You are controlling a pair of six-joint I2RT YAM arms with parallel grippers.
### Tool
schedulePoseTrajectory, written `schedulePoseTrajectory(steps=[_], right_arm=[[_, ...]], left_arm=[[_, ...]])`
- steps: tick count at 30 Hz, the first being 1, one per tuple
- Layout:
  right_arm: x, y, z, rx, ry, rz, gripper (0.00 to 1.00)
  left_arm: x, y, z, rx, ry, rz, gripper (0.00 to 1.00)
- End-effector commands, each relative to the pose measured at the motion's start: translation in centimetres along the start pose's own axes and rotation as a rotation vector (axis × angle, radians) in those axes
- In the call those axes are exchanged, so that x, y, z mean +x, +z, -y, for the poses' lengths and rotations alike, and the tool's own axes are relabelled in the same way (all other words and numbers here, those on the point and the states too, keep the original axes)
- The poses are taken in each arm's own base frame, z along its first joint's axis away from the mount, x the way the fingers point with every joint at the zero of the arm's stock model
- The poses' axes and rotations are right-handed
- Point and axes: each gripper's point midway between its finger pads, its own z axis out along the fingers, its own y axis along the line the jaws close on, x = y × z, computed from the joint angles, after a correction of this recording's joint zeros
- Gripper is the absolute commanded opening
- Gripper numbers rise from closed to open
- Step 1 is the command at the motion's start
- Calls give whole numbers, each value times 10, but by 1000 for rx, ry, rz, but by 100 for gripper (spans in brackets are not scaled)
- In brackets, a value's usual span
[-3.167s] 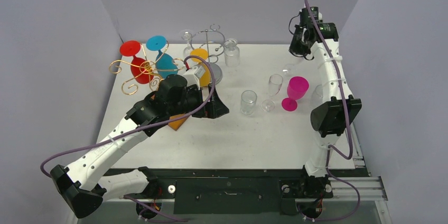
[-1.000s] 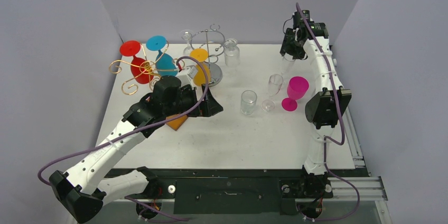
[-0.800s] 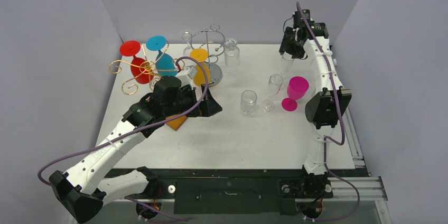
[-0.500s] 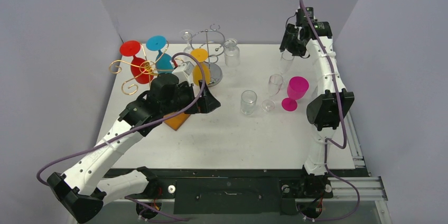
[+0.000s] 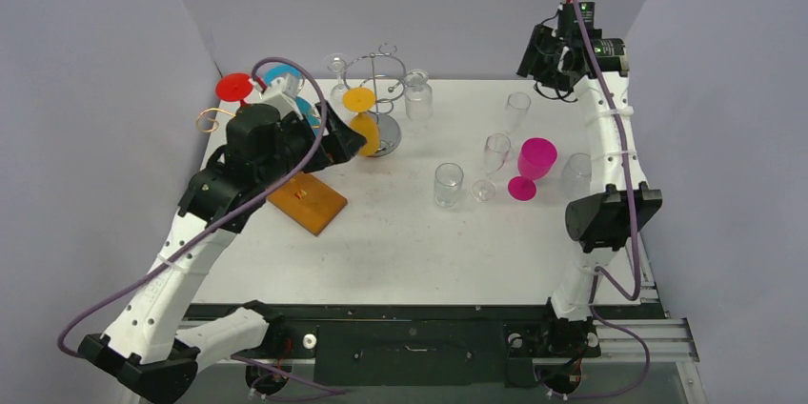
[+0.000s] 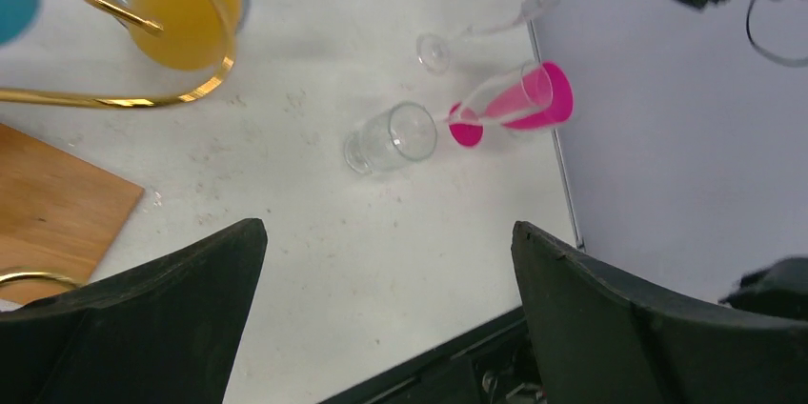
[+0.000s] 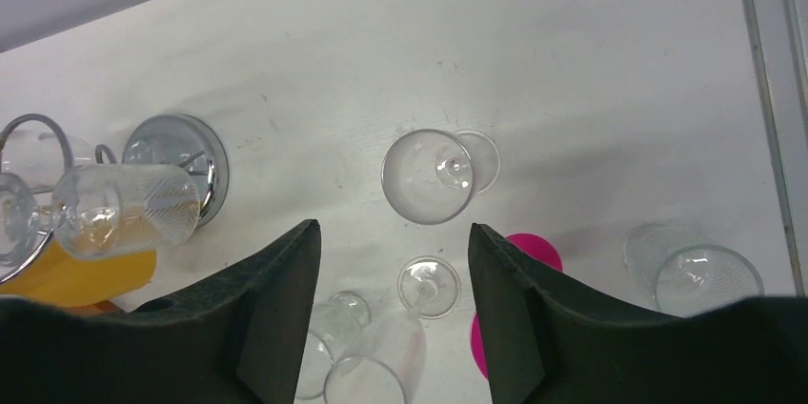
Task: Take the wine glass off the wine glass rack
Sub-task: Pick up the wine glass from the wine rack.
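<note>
From above, the left arm hid most of the gold rack. The left gripper gaped wide and empty beside the orange glass hanging on the silver wine glass rack. The clear wine glass stood upright on the table, under the right gripper. The left wrist view cut the orange glass off at its top edge, with a tumbler and a pink glass beyond. The right wrist view showed parted, empty fingers high above the wine glass.

White table bears wooden board, magenta goblet, tumbler and clear wine glass.
</note>
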Motion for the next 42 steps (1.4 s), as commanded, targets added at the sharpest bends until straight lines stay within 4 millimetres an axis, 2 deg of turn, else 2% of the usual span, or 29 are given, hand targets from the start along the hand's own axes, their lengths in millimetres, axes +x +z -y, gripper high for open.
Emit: schedulePoseTrajectory(steps=[1, 8, 11, 15, 17, 24, 30, 35, 42], right_arm=[[-25, -55, -11, -78, 20, 141, 56], [-14, -89, -16, -138, 20, 185, 62], [-13, -101, -18, -157, 23, 210, 63], [-9, -110, -17, -171, 23, 220, 64], [-6, -114, -21, -190, 24, 220, 64], [11, -126, -40, -248, 3, 214, 64], [31, -126, -46, -267, -8, 194, 64], [38, -130, -49, -289, -7, 191, 64], [38, -133, -51, -295, -8, 198, 64]], left_arm=[[-59, -30, -12, -94, -36, 191, 100], [-124, -73, -30, -210, -74, 398, 100], [-146, -86, -42, -247, -103, 466, 100], [-157, -87, -48, -263, -118, 483, 100], [-164, -90, -54, -283, -128, 503, 96], [-202, -109, -101, -372, -208, 600, 91], [-217, -99, -141, -368, -255, 555, 82], [-219, -85, -167, -375, -260, 479, 72], [-221, -74, -190, -378, -276, 438, 62]])
